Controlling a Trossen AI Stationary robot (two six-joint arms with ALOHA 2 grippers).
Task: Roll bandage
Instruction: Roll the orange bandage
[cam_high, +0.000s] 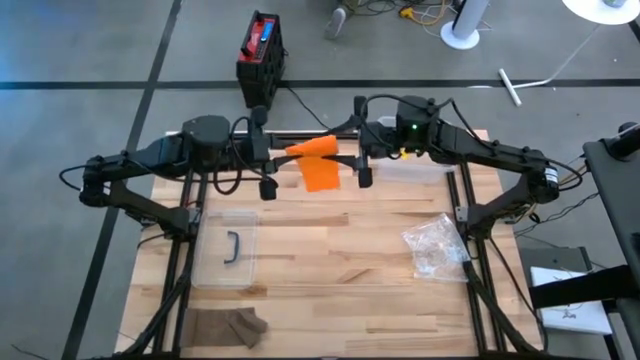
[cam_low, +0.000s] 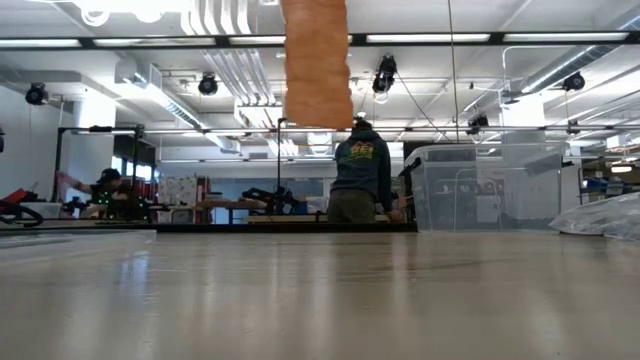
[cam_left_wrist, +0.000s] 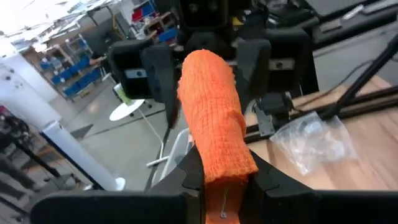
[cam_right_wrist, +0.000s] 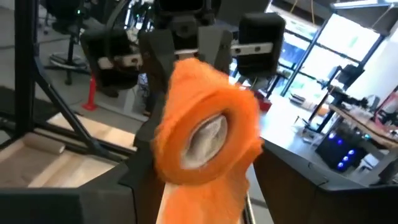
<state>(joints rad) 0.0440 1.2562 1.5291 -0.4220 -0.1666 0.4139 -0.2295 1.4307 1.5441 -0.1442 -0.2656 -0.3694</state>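
Observation:
An orange bandage roll is held high over the table's far middle between my two grippers, which face each other. My left gripper is shut on the roll's left end. My right gripper is part open around its right end, where the right wrist view shows the roll's hollow core end-on. A loose strip of bandage hangs down from the roll. In the low view the strip's lower end hangs well clear of the tabletop. My left gripper pinches the roll's near end between its two fingers, coming level from the table's left side. The roll sticks out beyond the fingers toward the other gripper, lifted clear of the table. My right gripper has the roll's other end between its two fingers, one on each side, level from the table's right. The roll lies along the fingers, its open end toward the wrist and the loose strip hanging below.
A clear lid with a dark handle lies left of the middle, a crumpled plastic bag lies to the right, and a dark cloth lies at the near edge. A clear bin and a person show beyond the table.

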